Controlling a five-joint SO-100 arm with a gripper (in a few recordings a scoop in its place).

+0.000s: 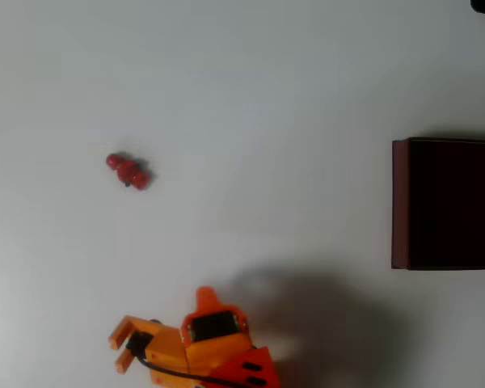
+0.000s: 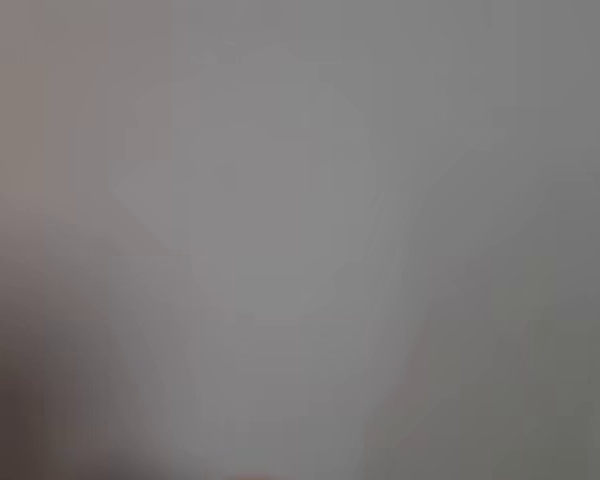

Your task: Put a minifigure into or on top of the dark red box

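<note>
Reach to minifigure (image 1: 128, 171), lying well apart from gripper (image 1: 123, 346) and dark red box (image 1: 446, 204). Centre jaws before descending. Jaws apparently apart; wrist view blurred.

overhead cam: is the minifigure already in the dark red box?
No, the minifigure lies on the bare white table at the left, far apart from the dark red box at the right edge.

bright red minifigure (image 1: 128, 171), dark maroon box (image 1: 400, 202) with black interior, orange arm (image 1: 202, 343)
</note>
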